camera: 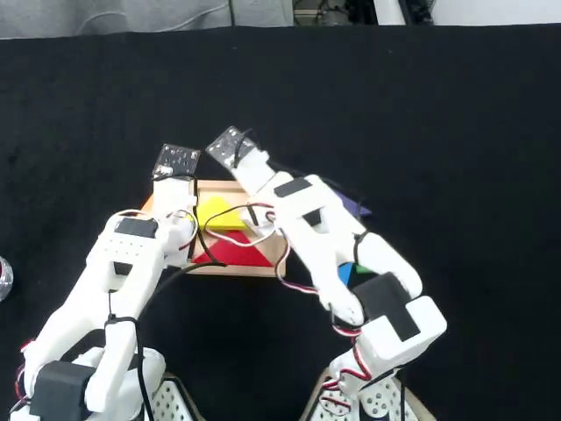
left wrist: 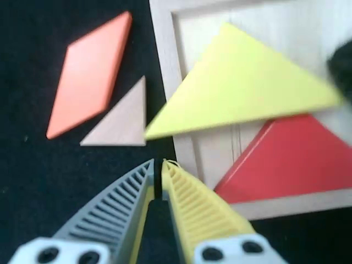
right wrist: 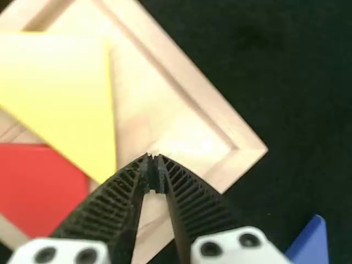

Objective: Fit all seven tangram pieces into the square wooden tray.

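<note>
The square wooden tray point(camera: 237, 270) lies between my two arms. A large yellow triangle point(left wrist: 242, 88) rests tilted in the tray point(left wrist: 162, 55), one corner overhanging its rim. A red triangle point(left wrist: 286, 159) lies flat beside it. An orange parallelogram point(left wrist: 88, 71) and a small wood-coloured triangle point(left wrist: 124, 124) lie on the cloth outside. My left gripper point(left wrist: 159, 163) is shut and empty at the rim near the red triangle. My right gripper point(right wrist: 151, 159) is shut and empty over the tray's bare floor, close to a corner of the tray point(right wrist: 220, 113), beside the yellow triangle point(right wrist: 60, 93).
A purple piece point(camera: 352, 204) lies on the black cloth right of the tray. A blue piece point(right wrist: 313, 242) and a green one sit partly under the right arm point(camera: 351, 272). A shiny object point(camera: 3, 277) shows at the table's left edge.
</note>
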`<state>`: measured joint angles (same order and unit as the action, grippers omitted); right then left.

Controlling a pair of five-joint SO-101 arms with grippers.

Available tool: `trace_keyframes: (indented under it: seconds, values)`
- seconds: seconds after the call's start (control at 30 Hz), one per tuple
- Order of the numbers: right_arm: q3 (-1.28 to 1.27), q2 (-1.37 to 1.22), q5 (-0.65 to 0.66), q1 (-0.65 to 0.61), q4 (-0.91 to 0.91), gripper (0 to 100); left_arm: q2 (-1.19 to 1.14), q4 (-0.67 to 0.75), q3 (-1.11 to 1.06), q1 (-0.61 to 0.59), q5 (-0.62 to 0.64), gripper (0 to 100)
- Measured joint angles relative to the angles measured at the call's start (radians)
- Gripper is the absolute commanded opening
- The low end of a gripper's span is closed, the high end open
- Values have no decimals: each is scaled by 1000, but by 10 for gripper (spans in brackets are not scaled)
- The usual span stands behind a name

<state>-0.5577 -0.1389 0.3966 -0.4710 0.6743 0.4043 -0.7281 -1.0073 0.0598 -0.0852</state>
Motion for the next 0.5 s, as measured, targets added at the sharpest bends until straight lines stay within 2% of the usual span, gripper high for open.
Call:
trace_keyframes:
  seconds: [0.17, 0.5]
  values:
    - [-63, 60, 32, -103, 0, 11, -2, 48, -12, 0, 23, 30]
    - [-181, 236, 32, -110, 3, 11, 2, 51, -11, -5, 25, 30]
